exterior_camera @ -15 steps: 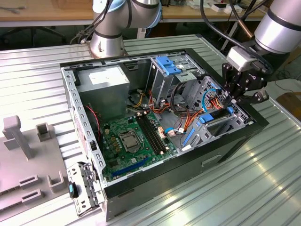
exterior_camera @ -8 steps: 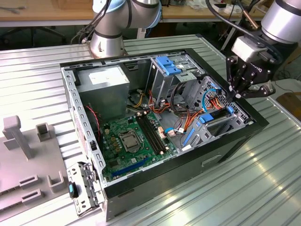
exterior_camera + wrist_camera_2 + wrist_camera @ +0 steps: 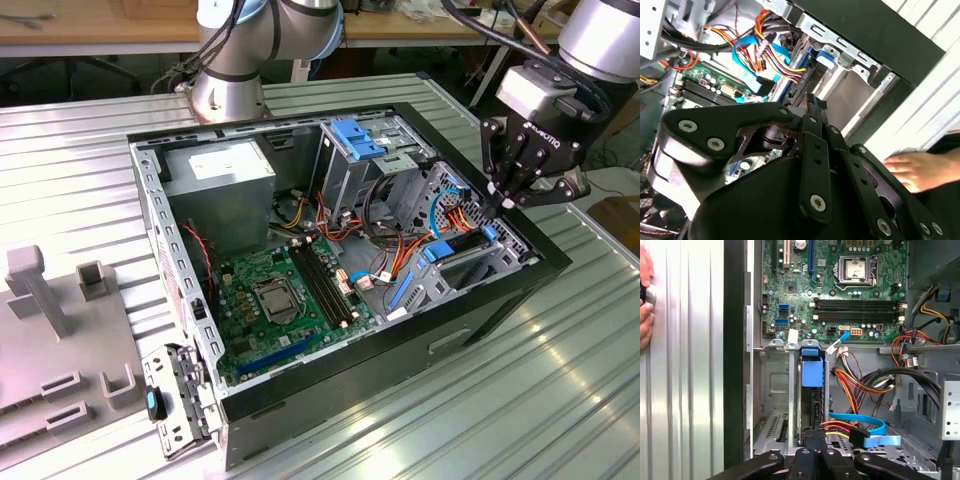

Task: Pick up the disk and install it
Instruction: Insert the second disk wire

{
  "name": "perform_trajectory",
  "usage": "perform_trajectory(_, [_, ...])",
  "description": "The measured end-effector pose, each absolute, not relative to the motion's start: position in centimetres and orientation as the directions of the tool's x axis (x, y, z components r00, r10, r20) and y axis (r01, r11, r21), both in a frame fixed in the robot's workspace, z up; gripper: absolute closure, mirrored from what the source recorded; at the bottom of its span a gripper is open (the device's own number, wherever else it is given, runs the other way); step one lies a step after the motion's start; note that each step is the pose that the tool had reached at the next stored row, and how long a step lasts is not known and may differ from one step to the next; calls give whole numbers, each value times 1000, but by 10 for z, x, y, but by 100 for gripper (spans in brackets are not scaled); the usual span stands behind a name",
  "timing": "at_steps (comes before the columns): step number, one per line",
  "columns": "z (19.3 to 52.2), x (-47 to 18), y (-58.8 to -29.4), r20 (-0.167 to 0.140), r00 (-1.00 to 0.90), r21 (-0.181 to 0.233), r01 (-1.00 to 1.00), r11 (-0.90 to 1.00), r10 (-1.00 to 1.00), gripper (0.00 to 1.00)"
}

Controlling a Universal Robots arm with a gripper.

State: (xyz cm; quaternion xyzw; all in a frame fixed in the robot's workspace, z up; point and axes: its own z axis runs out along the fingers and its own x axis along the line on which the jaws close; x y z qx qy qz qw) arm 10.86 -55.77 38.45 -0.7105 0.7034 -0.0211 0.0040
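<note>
— Disk [image 3: 811,374] first: where is it?
— Standing on edge in a slot of the drive cage [image 3: 771,390], its bright blue rail facing up and out of the cage. The cage sits at one corner inside the open computer case [image 3: 150,200].
— What else is in the case?
— Beside the cage lies the green motherboard [image 3: 840,290]. A bundle of orange, red and yellow wires [image 3: 855,382] and a flat blue cable [image 3: 862,419] run just beside the cage. Well apart from the cage, at the far corner of the case, is the grey power-supply box [image 3: 222,185].
— And the arm?
— It reaches down over the cage from above, with the gripper [image 3: 507,200] pointing into the case. In both wrist views the gripper [image 3: 812,105] [image 3: 815,437] hangs just past the end of the disk's slot.
— Fingers?
— Drawn together, tips side by side with no gap that I can make out. They sit just past the disk's end; I cannot tell whether they touch it.
— Anything outside the case?
— A person's hand [image 3: 912,170] rests on the ribbed metal table [image 3: 520,400], near the cage but beyond the case wall.
</note>
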Motion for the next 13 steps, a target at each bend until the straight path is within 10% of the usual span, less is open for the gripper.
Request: perform_trajectory(13, [395,109,-526,35,10,-30,-999,-11,-999,89])
